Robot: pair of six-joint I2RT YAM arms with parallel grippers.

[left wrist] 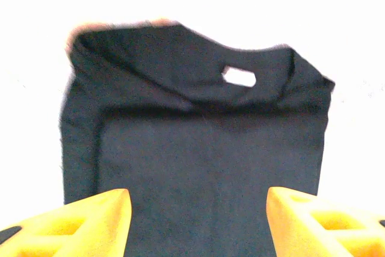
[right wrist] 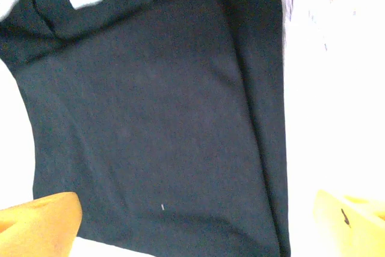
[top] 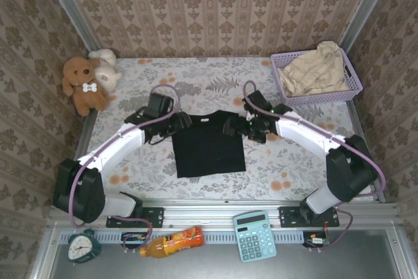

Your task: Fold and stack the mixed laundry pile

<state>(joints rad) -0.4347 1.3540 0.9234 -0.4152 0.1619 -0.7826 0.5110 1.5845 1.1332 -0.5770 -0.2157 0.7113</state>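
the left gripper (left wrist: 198,212) hangs with its two yellow fingers (left wrist: 84,224) well apart and nothing gripped between them. the black piece (left wrist: 204,148) lies flat on the table (top: 281,161) directly under and ahead of it, the collar end with its small white label (left wrist: 239,77) farthest from the fingertips. the right gripper (right wrist: 195,221) is spread wider and also has hold of nothing. the same black cloth lies beneath and ahead of it, and one of its fingers sits past the cloth's folded side edge, over bare table. seen from above, the two grippers face each other across the collar end, one at each top corner; whether they touch the cloth i cannot tell. the pale beige piece (top: 317,70) sits bunched in the lavender basket (top: 356,86), well beyond the right gripper and apart from the black piece.
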